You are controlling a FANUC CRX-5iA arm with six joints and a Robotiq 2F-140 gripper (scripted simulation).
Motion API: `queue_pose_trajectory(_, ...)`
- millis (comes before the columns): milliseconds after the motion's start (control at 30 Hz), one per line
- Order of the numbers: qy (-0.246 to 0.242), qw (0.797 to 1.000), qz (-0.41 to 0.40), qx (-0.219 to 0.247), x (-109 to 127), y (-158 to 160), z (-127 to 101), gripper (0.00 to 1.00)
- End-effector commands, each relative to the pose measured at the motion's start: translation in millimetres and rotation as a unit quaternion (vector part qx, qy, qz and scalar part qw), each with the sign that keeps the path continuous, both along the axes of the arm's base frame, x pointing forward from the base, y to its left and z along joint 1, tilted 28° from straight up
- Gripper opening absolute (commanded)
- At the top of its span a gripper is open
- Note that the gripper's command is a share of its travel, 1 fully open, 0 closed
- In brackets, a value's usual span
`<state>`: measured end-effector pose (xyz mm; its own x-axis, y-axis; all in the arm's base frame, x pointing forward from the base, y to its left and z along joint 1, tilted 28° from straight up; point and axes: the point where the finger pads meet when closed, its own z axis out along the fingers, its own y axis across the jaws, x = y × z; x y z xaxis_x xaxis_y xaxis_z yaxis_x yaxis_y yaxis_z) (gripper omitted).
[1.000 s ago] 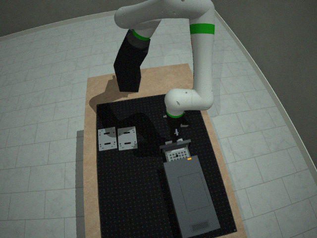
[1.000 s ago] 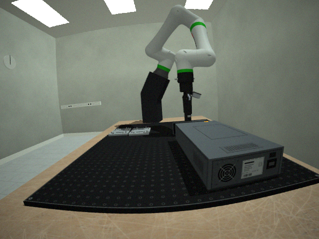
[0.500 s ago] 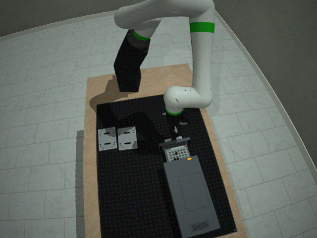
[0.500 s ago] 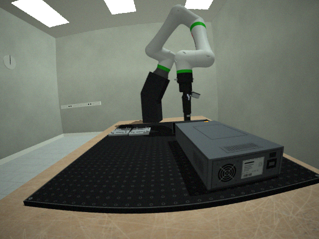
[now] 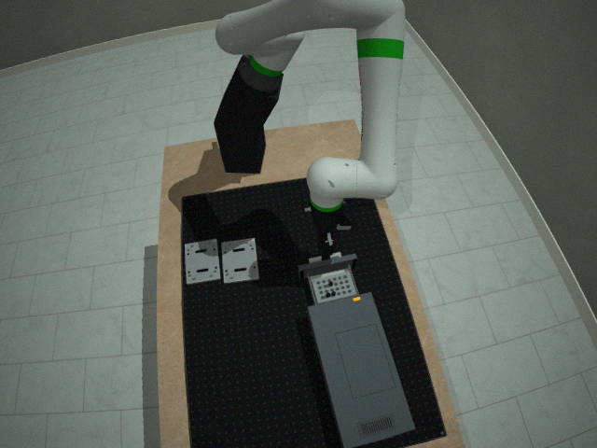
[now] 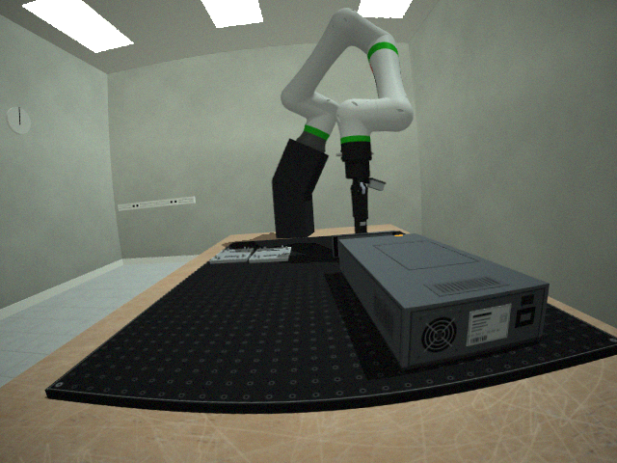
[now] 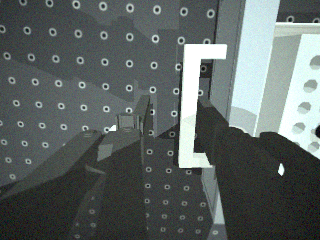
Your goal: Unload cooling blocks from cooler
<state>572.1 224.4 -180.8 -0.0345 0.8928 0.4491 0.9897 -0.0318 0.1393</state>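
The grey cooler COLD (image 5: 359, 361) (image 6: 438, 279) has its drawer pulled partly out, and its orange lamp (image 5: 356, 299) is lit. A pale cooling block (image 5: 332, 287) (image 7: 305, 100) with rows of bores lies in the drawer, and a few dark tube caps show on it. I cannot see a second block. My gripper (image 5: 329, 251) (image 6: 360, 227) (image 7: 172, 110) points down at the drawer front. Its fingers (image 5: 327, 259) straddle the white handle (image 7: 189, 100), one finger behind the bar and the other apart from it. Slots D1 (image 5: 239, 266) (image 6: 270, 256) and D2 (image 5: 201, 268) (image 6: 230, 257) hold nothing.
The black perforated deck (image 5: 250, 361) (image 6: 224, 323) lies on a wooden table (image 5: 168, 337). The arm's dark base column (image 5: 241, 130) (image 6: 294, 194) stands behind the slots. COLD fills the deck's right side.
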Motion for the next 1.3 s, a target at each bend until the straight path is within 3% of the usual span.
queue_pose_trajectory(0,-0.001,1.000,0.000,0.000,-3,0,0,0.34)
queue_pose_trajectory(1267,-0.001,1.000,0.000,0.000,-43,1,-5,0.34)
